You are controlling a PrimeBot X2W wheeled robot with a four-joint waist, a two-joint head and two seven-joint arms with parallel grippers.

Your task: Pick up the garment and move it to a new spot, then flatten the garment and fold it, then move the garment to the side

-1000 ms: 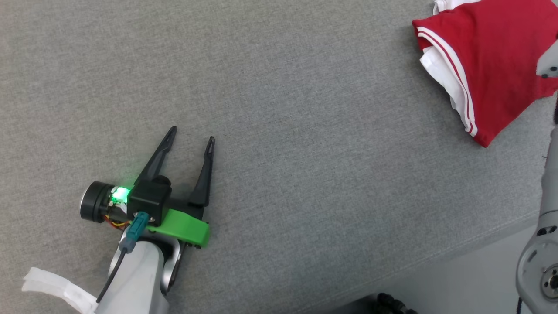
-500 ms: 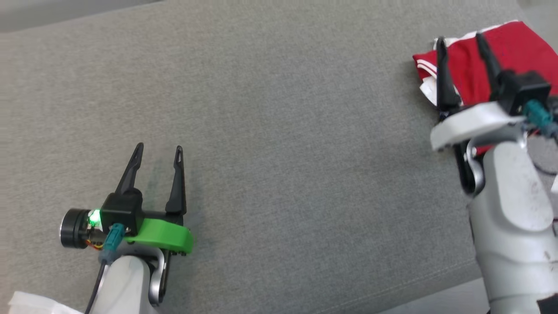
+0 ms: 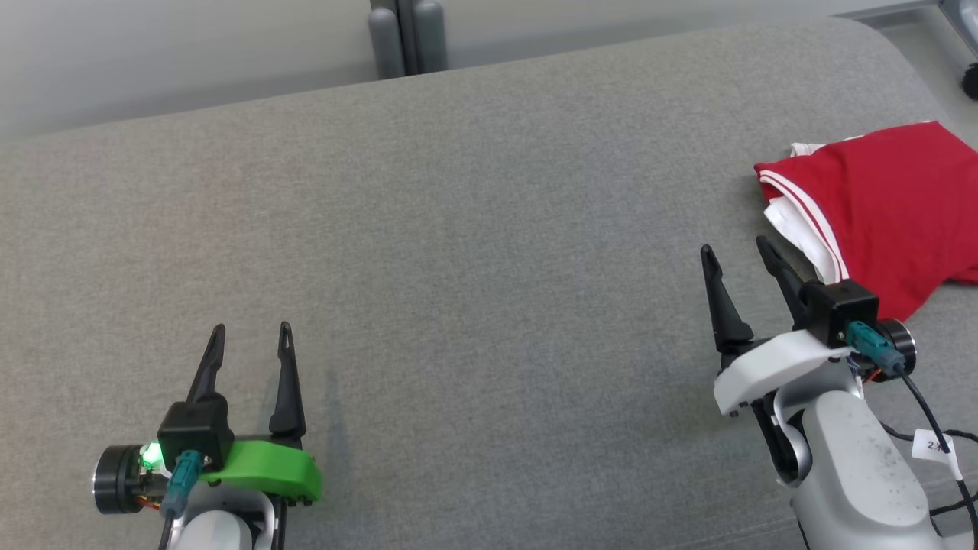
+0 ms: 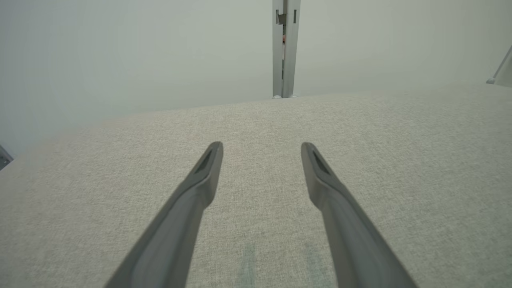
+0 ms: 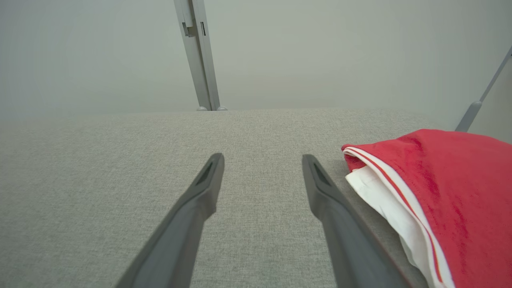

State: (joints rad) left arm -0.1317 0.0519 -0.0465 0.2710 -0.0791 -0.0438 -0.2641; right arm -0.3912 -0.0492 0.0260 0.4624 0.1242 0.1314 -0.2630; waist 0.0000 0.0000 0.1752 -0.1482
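At the far left of my head view, the left gripper [image 3: 252, 328] sits low over the grey padded surface [image 3: 489, 229]. Its two dark fingers are spread apart with nothing between them. A green bracket [image 3: 267, 467] wraps its wrist, and a small green light [image 3: 147, 456] glows beside the camera housing. Through the left wrist view I see those fingers pointing across bare grey fabric toward a grey upright post [image 4: 285, 48] against the pale wall behind.

The middle of the surface carries nothing that I can make out.

Moving right, the right gripper [image 3: 733, 244] is on a white bracket [image 3: 772, 363], fingers angled up and slightly left, jaws released and holding nothing. A white tag [image 3: 934, 444] hangs on the cable by its forearm.

Just right of that gripper lies the garment [image 3: 894, 206], folded into a red bundle near the right end of the surface. It has white trim with a thin red stripe, and a white layer shows along its left edge. In the right wrist view, the gripper's right-hand finger runs just beside that white edge. I cannot tell whether it touches the cloth. The garment rests flat on the padding, apart from the left gripper by most of the surface.
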